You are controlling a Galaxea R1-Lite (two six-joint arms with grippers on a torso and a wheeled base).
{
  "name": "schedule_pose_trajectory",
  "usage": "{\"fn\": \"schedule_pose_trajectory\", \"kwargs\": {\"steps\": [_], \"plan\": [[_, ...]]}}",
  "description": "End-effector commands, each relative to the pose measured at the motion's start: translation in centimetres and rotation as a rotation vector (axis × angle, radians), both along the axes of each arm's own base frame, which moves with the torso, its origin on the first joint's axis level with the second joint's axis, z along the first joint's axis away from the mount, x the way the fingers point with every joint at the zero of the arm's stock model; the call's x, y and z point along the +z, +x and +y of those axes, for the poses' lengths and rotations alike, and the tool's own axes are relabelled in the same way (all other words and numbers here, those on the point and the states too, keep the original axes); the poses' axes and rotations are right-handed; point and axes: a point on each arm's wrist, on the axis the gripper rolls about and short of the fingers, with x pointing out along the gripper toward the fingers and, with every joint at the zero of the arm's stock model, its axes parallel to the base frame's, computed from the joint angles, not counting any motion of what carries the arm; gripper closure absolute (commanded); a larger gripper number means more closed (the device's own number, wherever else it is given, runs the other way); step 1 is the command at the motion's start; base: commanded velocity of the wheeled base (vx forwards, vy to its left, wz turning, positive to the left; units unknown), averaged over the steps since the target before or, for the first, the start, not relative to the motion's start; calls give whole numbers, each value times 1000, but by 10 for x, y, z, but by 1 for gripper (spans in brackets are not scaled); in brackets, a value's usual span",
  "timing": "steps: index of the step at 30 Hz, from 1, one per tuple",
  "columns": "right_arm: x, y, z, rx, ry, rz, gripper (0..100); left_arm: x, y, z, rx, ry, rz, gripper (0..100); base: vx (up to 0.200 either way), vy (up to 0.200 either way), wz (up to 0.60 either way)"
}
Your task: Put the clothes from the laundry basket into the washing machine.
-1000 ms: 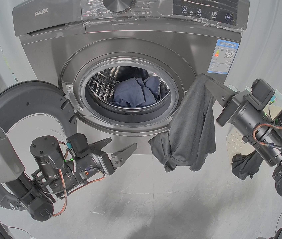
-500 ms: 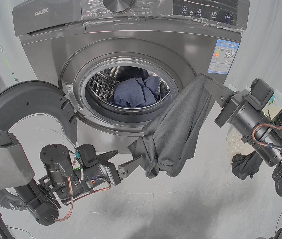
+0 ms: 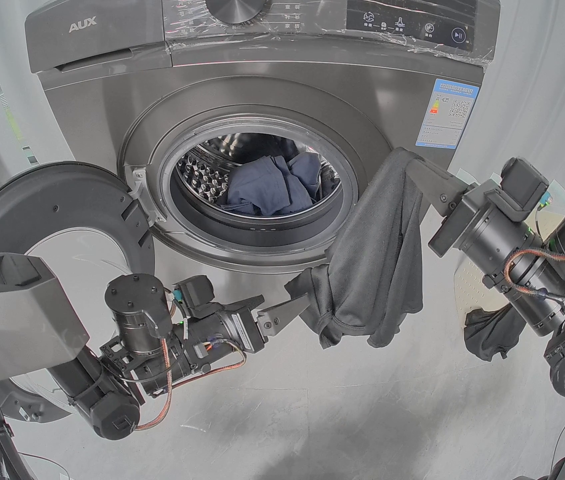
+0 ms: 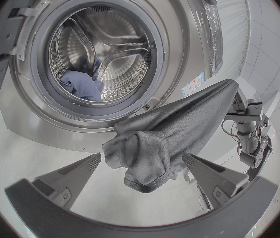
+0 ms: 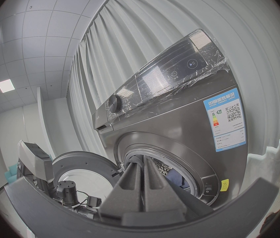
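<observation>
One dark grey shirt is held up right of the frame's centre, in front of the washing machine. Its top is clamped in the fingers of the right gripper. Its bunched lower end is flanked by the spread-apart fingers of the left gripper. Blue clothes are seen inside the drum.

Bright even light from ceiling panels, glare on plastic wrap, fisheye-curved edges.

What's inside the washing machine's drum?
Crumpled blue clothes lie at the bottom of the shiny drum. Anything beneath them is covered, so I cannot tell.
</observation>
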Motion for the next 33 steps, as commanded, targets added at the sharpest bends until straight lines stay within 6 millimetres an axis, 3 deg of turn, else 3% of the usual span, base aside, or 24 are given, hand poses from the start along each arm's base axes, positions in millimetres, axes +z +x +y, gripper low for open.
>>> {"fn": "schedule_pose_trajectory", "kwargs": {"steps": [1,15,16,27,33], "plan": [[0,0,1,3,-1,1,100,-15,9,-7,-3,14,26,0,0,0,0],[-1,-1,3,12,-2,2,100,-21,26,-23,0,1,14,0,0,0,0],[-1,-1,4,14,-2,2,100,-20,26,-23,1,-5,17,100,0,0,0],[-5,0,5,16,-10,13,100,-2,35,-23,59,-87,-26,100,0,0,0],[-8,0,5,14,-22,27,100,22,2,-4,50,-100,-63,100,0,0,0]]}}
